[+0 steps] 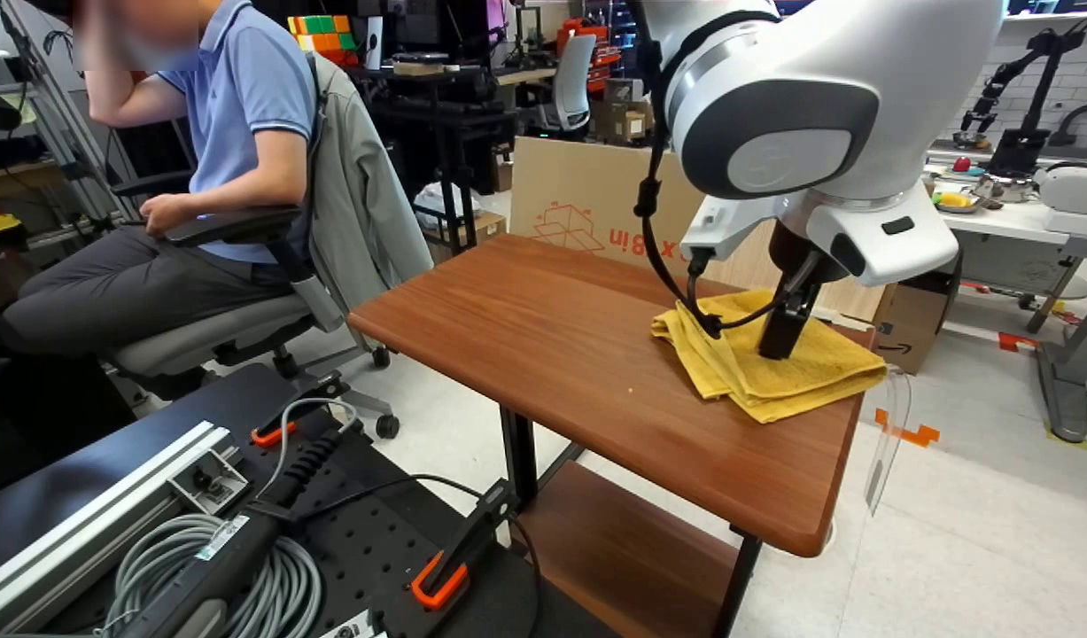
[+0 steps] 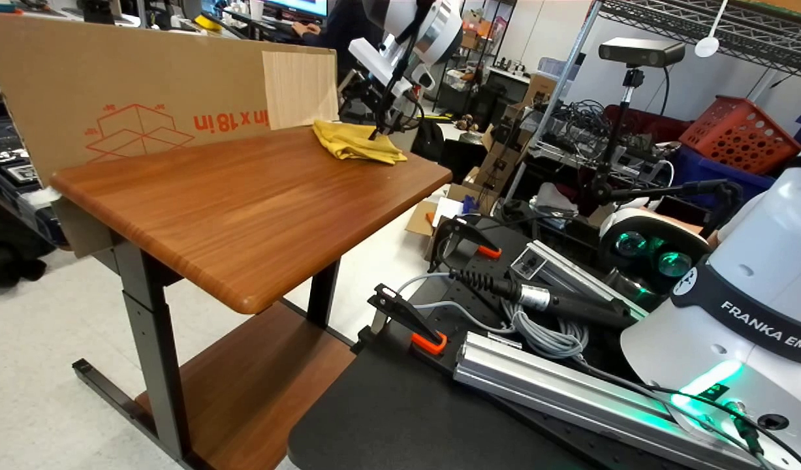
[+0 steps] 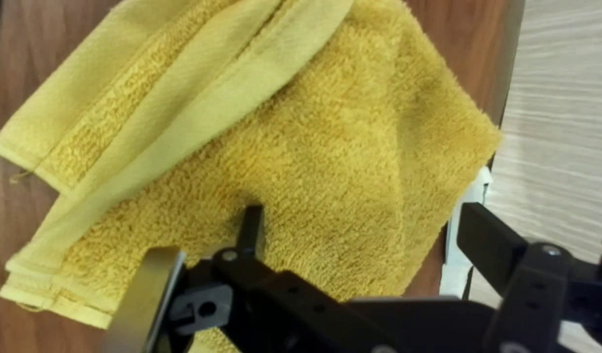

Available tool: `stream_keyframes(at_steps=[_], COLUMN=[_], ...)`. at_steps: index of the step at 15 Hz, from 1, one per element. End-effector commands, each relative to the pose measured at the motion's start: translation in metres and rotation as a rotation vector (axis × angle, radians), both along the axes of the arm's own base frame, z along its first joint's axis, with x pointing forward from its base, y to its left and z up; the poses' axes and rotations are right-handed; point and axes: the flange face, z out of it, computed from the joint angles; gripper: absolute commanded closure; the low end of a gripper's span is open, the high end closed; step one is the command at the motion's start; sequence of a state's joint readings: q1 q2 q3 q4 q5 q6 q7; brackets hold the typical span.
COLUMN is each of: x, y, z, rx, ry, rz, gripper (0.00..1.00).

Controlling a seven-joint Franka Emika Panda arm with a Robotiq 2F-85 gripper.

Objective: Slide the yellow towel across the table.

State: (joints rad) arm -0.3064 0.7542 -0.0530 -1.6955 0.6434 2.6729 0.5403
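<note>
Observed yellow towel [image 3: 310,147] rumpled on bench [image 1: 525,319] near one end; found tool [image 3: 363,211] spread wide, straddling one edge of towel.

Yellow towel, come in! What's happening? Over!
Gripper open, one finger seemingly touching yellow towel. Towel rumpled, near end of wooden table. Cardboard panel by one long edge.

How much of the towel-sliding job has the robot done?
Done: reaching looks finished, since the gripper is at the yellow towel. In hand: its fingers stand apart, and one seems to press into the towel, perhaps ready to push. Left: probably the sliding, because the towel lies near one end of the table, with much more table stretching beyond it. I can't tell whether it's moving already.
</note>
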Motion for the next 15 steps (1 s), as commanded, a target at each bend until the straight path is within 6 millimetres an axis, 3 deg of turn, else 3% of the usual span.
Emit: stream_keyframes(at_steps=[1,4,8,12,15], x=[-0.007,-0.020,-0.065,-0.100,-0.112], y=[0.008,0.034,0.093,0.157,0.212], z=[0.003,-0.009,-0.022,-0.009,-0.002], rx=[0.043,0.100,0.119,0.069,0.035], ry=[0.025,0.117,0.257,0.321,0.350], rz=[-0.010,0.072,0.254,0.442,0.600], gripper=[0.00,0.00,0.00,0.00,0.00])
